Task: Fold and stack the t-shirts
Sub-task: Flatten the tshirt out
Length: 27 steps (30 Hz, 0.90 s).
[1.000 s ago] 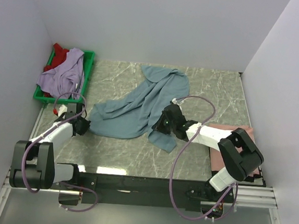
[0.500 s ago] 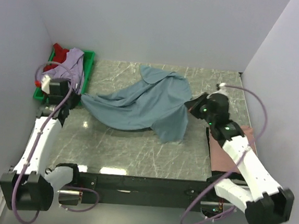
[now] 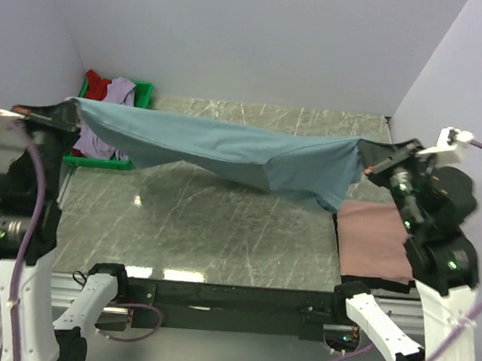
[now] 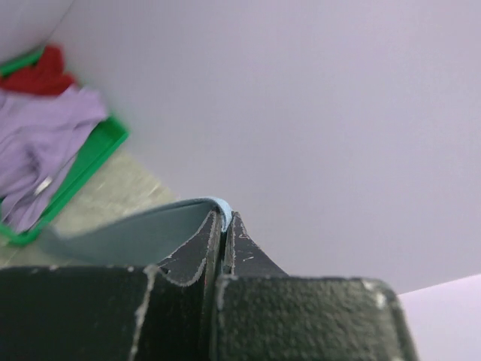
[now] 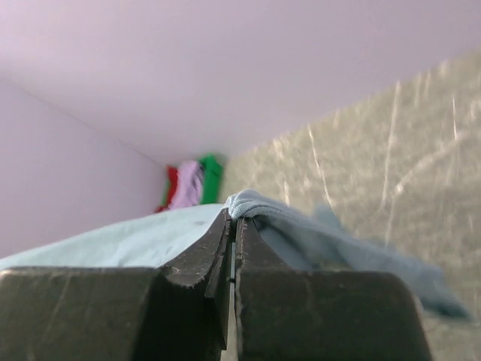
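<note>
Grey-blue t-shirt point(image 3: 227, 150) hangs stretched above table point(image 3: 220, 229), its ends pinched in the closed left gripper point(image 3: 72, 107) and right gripper point(image 3: 366, 164). Spreading step; next it probably needs laying flat.

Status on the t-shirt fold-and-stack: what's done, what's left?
Done: one salmon pink cloth shirt lies folded flat at the marble table's near right edge.
In hand: the dusty grey-blue cloth shirt hangs stretched above the table, one end pinched in the left gripper, the other in the right gripper; not folded yet.
Left: the lavender shirt and red shirt, crumpled in the green plastic tray.
</note>
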Each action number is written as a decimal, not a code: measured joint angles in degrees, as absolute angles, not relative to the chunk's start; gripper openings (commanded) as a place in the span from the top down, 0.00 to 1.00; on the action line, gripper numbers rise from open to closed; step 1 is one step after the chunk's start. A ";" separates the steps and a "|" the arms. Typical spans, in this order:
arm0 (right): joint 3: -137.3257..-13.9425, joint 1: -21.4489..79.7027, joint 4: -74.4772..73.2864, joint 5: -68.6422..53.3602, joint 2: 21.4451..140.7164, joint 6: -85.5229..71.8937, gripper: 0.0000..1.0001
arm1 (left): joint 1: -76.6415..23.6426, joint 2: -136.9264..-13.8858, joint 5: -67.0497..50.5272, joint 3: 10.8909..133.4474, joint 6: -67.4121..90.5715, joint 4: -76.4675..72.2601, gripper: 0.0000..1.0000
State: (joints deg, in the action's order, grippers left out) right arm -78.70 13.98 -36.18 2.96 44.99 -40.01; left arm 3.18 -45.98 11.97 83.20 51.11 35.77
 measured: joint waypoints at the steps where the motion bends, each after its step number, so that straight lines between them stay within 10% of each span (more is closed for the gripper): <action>1: -81.08 13.98 -37.30 3.22 44.80 -39.77 1.00 | 3.20 -45.34 11.99 85.14 51.07 36.05 0.99; 12: -97.56 13.89 -36.12 5.52 49.39 -36.01 1.00 | 3.20 -51.48 10.35 91.26 51.79 32.71 0.99; 20: -98.70 8.45 -21.78 0.36 72.64 -36.25 1.00 | 3.40 -74.30 4.49 90.54 52.05 16.93 0.99; 27: -123.50 6.57 -20.23 -3.18 100.71 -36.95 1.00 | 5.89 -103.20 -4.40 117.34 54.76 12.14 0.99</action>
State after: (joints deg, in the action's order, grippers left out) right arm -123.50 6.57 -20.23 -3.18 100.71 -36.95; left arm 5.89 -103.20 -4.40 117.34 54.76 12.14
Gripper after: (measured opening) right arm 0.024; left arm 0.027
